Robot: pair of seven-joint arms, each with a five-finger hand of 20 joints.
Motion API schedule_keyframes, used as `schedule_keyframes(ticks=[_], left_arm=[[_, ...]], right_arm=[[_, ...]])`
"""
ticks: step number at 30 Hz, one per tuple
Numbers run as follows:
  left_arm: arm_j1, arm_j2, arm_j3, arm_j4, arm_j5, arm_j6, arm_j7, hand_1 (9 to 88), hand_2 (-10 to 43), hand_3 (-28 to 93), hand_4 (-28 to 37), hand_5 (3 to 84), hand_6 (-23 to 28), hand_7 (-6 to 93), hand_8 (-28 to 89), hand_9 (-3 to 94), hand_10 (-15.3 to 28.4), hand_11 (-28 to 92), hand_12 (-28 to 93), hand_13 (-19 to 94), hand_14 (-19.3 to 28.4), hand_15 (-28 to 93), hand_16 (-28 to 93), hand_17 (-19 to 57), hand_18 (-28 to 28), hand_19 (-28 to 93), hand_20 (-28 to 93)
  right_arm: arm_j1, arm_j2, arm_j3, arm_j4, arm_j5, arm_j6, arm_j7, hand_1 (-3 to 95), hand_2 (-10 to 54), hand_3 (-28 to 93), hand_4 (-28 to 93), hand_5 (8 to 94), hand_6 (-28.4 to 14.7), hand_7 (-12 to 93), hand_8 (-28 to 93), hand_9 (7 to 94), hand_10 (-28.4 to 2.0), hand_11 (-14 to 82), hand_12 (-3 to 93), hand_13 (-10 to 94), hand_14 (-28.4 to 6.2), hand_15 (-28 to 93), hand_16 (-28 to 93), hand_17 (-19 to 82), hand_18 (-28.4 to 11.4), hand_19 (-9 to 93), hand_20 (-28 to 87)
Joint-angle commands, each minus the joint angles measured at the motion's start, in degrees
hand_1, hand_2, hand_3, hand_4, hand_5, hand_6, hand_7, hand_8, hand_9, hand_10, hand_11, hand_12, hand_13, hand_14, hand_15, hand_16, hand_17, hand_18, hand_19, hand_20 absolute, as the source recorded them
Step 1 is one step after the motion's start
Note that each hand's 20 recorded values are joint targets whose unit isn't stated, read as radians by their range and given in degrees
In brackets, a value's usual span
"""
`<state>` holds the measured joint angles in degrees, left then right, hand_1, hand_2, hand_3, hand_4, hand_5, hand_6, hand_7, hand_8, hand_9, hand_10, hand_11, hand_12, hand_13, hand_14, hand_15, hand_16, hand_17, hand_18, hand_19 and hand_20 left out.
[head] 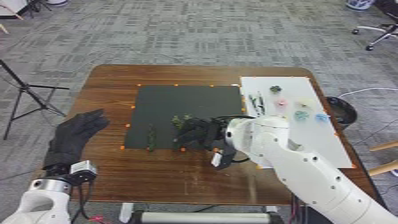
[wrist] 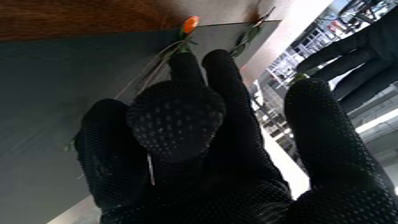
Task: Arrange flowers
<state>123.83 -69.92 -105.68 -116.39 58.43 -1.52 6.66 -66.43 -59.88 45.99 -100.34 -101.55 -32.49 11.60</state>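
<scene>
In the head view, my right hand (head: 197, 134) is low over the dark mat (head: 182, 97), beside a small leafy green sprig (head: 180, 121). Another green sprig (head: 151, 137) lies on the mat's left part. In the right wrist view, the thumb of my right hand (wrist: 176, 117) presses toward its fingers over a thin stem, with leaves beyond the fingertips; the glove hides the grip itself. Farther off lies a leafy sprig (wrist: 250, 39) near the mat's edge. My left hand (head: 78, 131), fingers straight, is at the table's left side; the right wrist view also catches this left hand (wrist: 378, 52).
A white sheet (head: 329, 145) along the right side holds a green bloom (head: 275, 89), a pink flower (head: 281, 102), a cream one (head: 305, 104), a pale teal one (head: 301, 115), a blue one (head: 322, 117) and dark leafy stems (head: 258, 104). Orange markers edge the mat.
</scene>
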Motion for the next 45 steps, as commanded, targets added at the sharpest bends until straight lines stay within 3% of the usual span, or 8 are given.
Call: schedule_keyframes(ticks=[1,9,18,22,27,29,34,45], left_arm=[[0.5,-0.62,-0.1,-0.21,0.14,-0.28,0.4,24.6,3.6,66,-25.6,50.9,4.1,16.5,-6,49.5,14.8,25,17,39,18.8,21,3,5.8,13.1,13,18],[0.21,-0.43,0.3,-0.05,0.15,-0.35,0.42,24.5,3.5,66,-25.6,50.9,4.1,16.5,-6,49.4,14.8,26,17,38,18.9,21,3,5.8,13.1,13,18],[0.18,-0.66,0.33,-0.12,0.19,-0.36,0.64,24.5,3.5,66,-25.7,50.9,4.1,16.4,-6,49.5,14.8,25,17,38,18.9,21,3,5.8,13.1,13,18],[0.2,-0.68,0.09,-0.15,0.15,-0.21,0.93,24.5,3.6,66,-25.7,50.9,4.1,16.4,-6,49.4,14.8,26,17,38,18.9,21,3,5.8,13.0,13,18],[0.66,-0.89,-0.25,-0.24,0.2,-0.31,0.86,24.5,3.6,66,-25.6,50.9,4.1,16.4,-6,49.4,14.7,25,17,38,18.9,21,3,5.8,13.1,13,18],[0.6,-0.89,-0.22,-0.17,0.18,-0.45,0.82,24.5,3.6,66,-25.7,50.9,4.1,16.5,-6,49.3,14.7,26,17,38,18.9,21,3,5.8,13.1,13,18],[0.73,-0.71,-0.37,-0.22,0.22,-0.42,0.45,24.5,3.6,66,-25.7,50.8,4.0,16.5,-6,49.4,14.7,26,17,38,18.9,21,3,5.7,13.1,13,18],[0.43,-0.53,-0.1,-0.11,0.31,-0.74,0.19,24.5,3.6,66,-25.7,50.8,4.0,16.6,-6,49.5,14.7,26,17,38,18.9,21,3,5.7,13.1,13,18]], right_arm=[[0.64,1.02,-0.04,-1.57,2.68,0.05,-1.23,21.8,20.1,58,-16,55.1,-2.2,7,-6,54.9,-10.4,7.0,6.5,91,-5.2,61,25,63,-16.0,93,59],[0.36,2.71,-1.08,-3.38,8.69,10.01,-3.89,20.6,18.4,61,-16,58.7,-1.5,9,-7,58.9,-11.0,7.6,7.2,93,-4.6,61,25,65,-16.1,93,60],[-1.0,3.97,2.75,-6.02,8.87,12.88,-4.82,21.5,14.5,64,-16,60.9,-1.1,10,-7,61.5,-11.1,8.0,7.6,93,-4.4,61,25,66,-15.9,93,61],[-3.77,8.44,5.57,-10.35,0.84,22.97,-5.52,27.7,6.6,62,-13,61.5,-1.7,11,-7,63.9,-12.8,8.5,11.1,87,-6.2,56,26,57,-15.8,92,51],[-8.95,13.81,13.07,-12.89,-16.02,29.69,-6.5,32.1,-5.3,65,-13,60.7,-1.8,14,-7,62.3,-13.9,9.3,13.7,67,-12.0,37,25,35,-18.7,64,43],[-12.13,15.95,16.57,-13.36,-19.59,32.58,-5.38,32.4,-8.5,66,-13,59.8,-1.5,15,-8,60.8,-13.7,9.3,14.2,64,-12.6,34,26,33,-19.0,59,44],[-19.73,17.28,24.99,-12.95,-23.94,30.14,-2.54,32.5,-9.5,66,-15,56.3,-2.0,14,-7,56.7,-13.7,8.9,15.5,64,-12.6,34,27,32,-19.7,58,47],[-22.37,15.4,24.94,-6.95,-25.98,30.42,-2.06,33.8,-9.5,65,-15,54.9,-2.3,14,-6,55.4,-13.6,9.0,16.0,69,-11.8,43,28,34,-21.2,68,53]])
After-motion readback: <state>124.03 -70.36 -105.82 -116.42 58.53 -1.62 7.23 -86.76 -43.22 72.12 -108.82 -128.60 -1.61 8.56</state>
